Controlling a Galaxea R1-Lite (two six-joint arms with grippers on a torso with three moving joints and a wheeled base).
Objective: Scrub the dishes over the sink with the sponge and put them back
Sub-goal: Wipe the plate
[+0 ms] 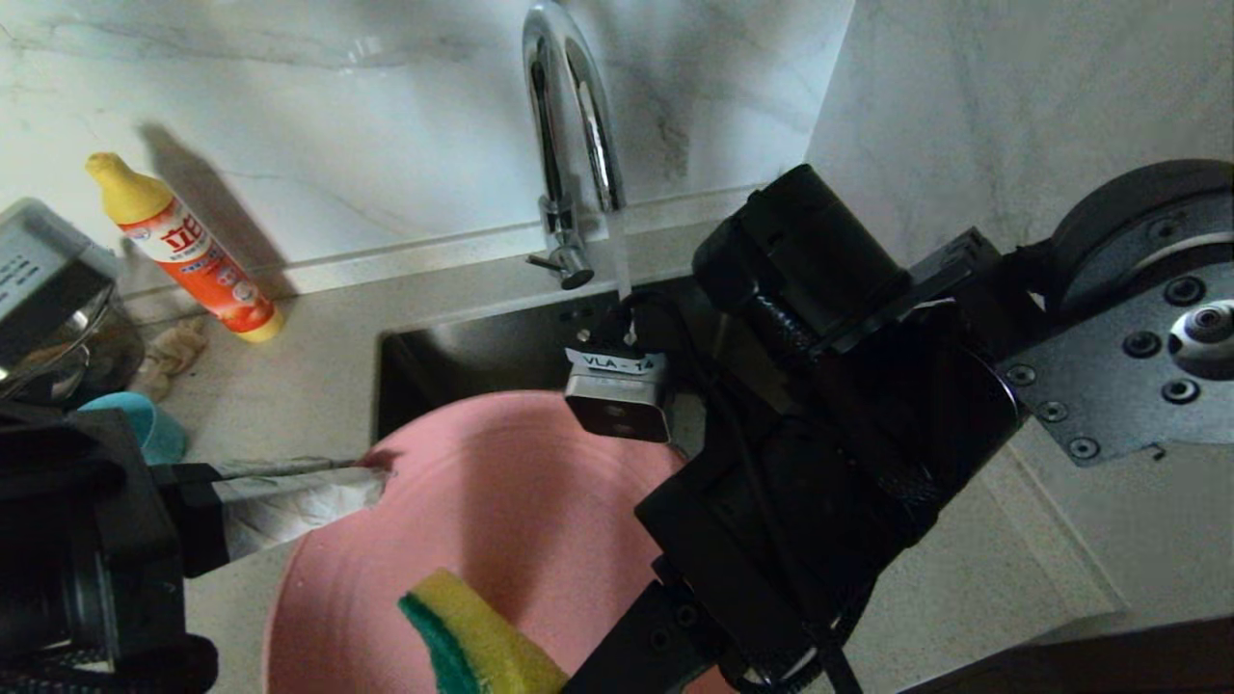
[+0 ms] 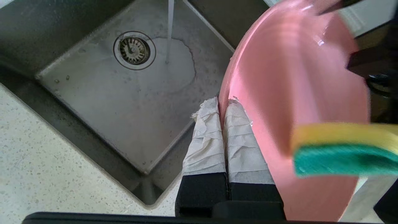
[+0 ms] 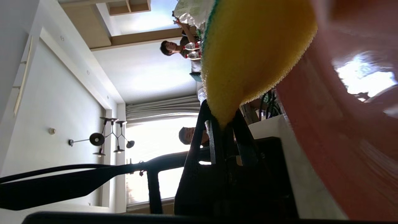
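Note:
The pink plate [image 1: 501,492] hangs tilted over the sink [image 1: 453,352], held by its rim in my left gripper [image 1: 378,474], whose taped fingers are shut on that rim. In the left wrist view the same gripper [image 2: 224,104] pinches the plate [image 2: 295,77] above the basin [image 2: 118,102]. My right gripper [image 3: 222,122] is shut on one end of the yellow and green sponge [image 1: 472,631]. The sponge's yellow side [image 3: 252,53] lies against the plate's face [image 3: 342,140], near its lower part. A teal bowl [image 1: 147,422] stands on the counter at the left.
Water runs from the chrome tap [image 1: 569,125] into the basin beside the drain strainer [image 2: 134,49]. An orange detergent bottle [image 1: 188,253], a beige rag [image 1: 174,352] and a glass pot [image 1: 58,337] stand on the counter at the left. A wall rises at the right.

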